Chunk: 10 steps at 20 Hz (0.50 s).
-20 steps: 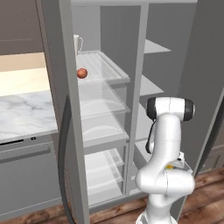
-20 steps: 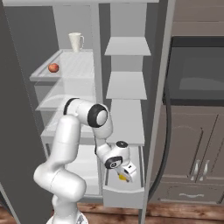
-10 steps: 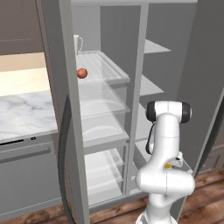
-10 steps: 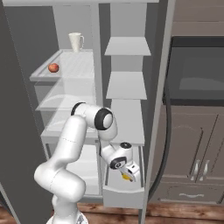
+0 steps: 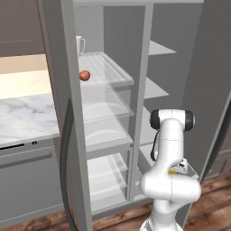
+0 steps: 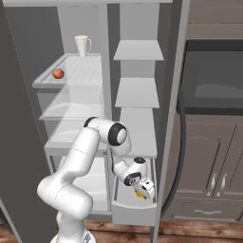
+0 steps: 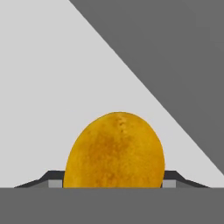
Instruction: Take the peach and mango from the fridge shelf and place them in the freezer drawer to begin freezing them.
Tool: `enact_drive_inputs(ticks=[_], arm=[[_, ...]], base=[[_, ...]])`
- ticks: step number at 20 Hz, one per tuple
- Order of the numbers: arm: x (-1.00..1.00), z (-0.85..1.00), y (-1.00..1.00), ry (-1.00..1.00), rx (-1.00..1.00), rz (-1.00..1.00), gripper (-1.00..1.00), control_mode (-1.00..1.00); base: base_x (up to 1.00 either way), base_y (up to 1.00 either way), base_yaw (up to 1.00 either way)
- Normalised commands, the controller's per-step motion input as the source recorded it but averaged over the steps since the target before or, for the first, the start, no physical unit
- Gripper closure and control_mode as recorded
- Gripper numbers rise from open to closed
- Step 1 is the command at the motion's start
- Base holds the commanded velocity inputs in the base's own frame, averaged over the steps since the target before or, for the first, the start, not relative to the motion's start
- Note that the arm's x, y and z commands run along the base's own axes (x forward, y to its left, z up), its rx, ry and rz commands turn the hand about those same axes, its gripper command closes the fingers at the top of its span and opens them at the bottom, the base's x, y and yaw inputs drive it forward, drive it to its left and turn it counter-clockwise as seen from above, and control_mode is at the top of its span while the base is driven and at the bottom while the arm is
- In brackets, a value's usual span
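Now the small yellow-orange oval mango [image 7: 114, 151] is gripped between the fingers of the hand [image 6: 140, 190], which is lowered into the shallow pale grey freezer drawer [image 6: 133, 212] at the foot of the open fridge. In the hand view the fruit is seen against the drawer's pale floor with a darker wall slanting behind, though whether it touches the floor cannot be told. The delivery of the first fruit is judged to be the step in hand. Next, a release is called for, low enough that the mango is not sent rolling, then the hand must be lifted clear. Up on the ridged pale grey-white fridge shelf [image 6: 90, 71], the small round red-pink peach [image 6: 58, 73] is left waiting near the front rim, well apart from the white mug [image 6: 82, 45].
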Motion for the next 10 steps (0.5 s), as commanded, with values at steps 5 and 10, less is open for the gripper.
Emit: enact_drive_inputs(ticks=[5,10], arm=[[0.11,-0.21,-0.03,0.02,0.0,0.0,-1.0,-1.0],[0.0,0.02,0.0,0.0,0.0,0.0,-1.0,-1.0]], base=[[0.0,0.0,0.0],[0.0,0.0,0.0]])
